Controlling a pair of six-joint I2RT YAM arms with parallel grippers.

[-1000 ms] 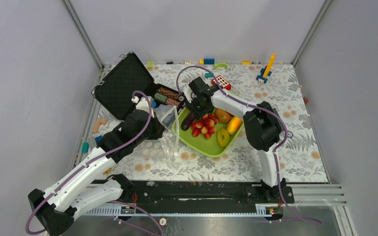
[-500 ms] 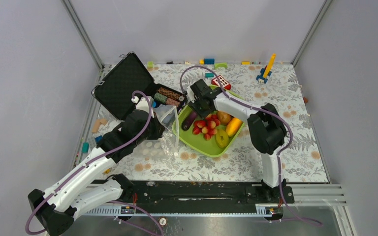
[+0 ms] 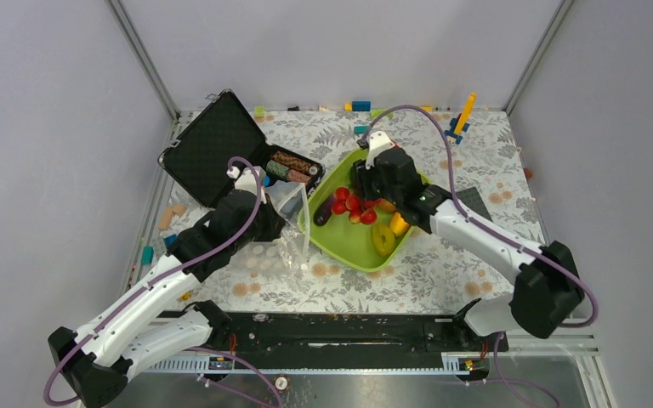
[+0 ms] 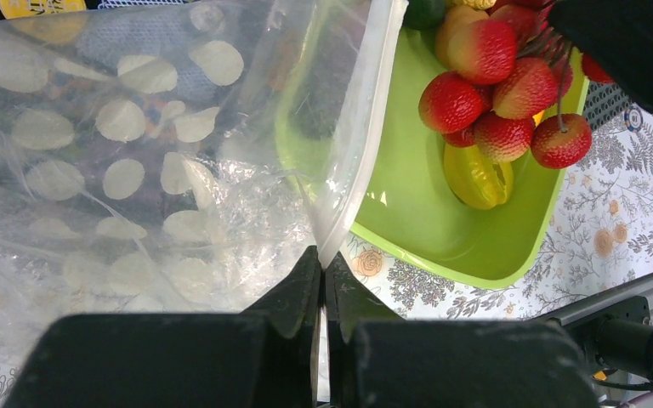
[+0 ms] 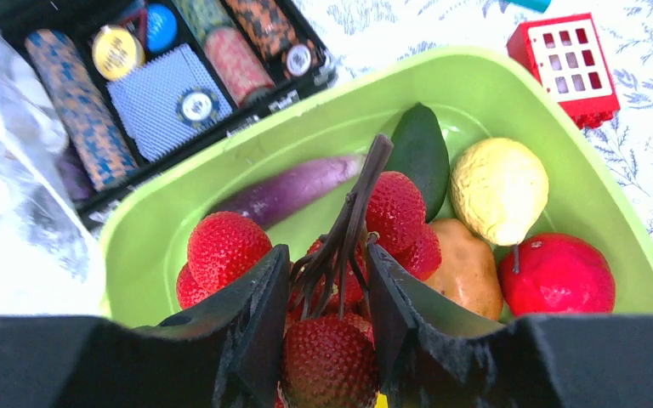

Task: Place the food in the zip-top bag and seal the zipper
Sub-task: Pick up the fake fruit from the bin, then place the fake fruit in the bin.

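Observation:
The clear zip-top bag (image 4: 136,170) with white dots lies left of the lime-green tray (image 3: 349,245). My left gripper (image 4: 323,255) is shut on the bag's mouth edge, where the whitish zipper (image 4: 361,127) runs, and holds the mouth up beside the tray. My right gripper (image 5: 325,255) is over the tray, shut on the stems of the strawberries (image 5: 225,246), with one berry between its fingers. In the tray lie the purple eggplant (image 5: 293,189), dark avocado (image 5: 421,153), yellowish ball (image 5: 497,189), red apple (image 5: 557,276) and an orange-brown fruit (image 5: 463,272).
An open black case (image 3: 221,149) with poker chips (image 5: 76,110) stands behind the bag, touching the tray's far left rim. A red toy block (image 5: 565,68) sits behind the tray. Small building blocks (image 3: 459,119) lie along the back edge and more (image 3: 170,217) at the left edge.
My right arm has swung round to the right, and its gripper now comes at the strawberries from the tray's far right. The strawberries have shifted slightly. The left arm and bag have not moved.

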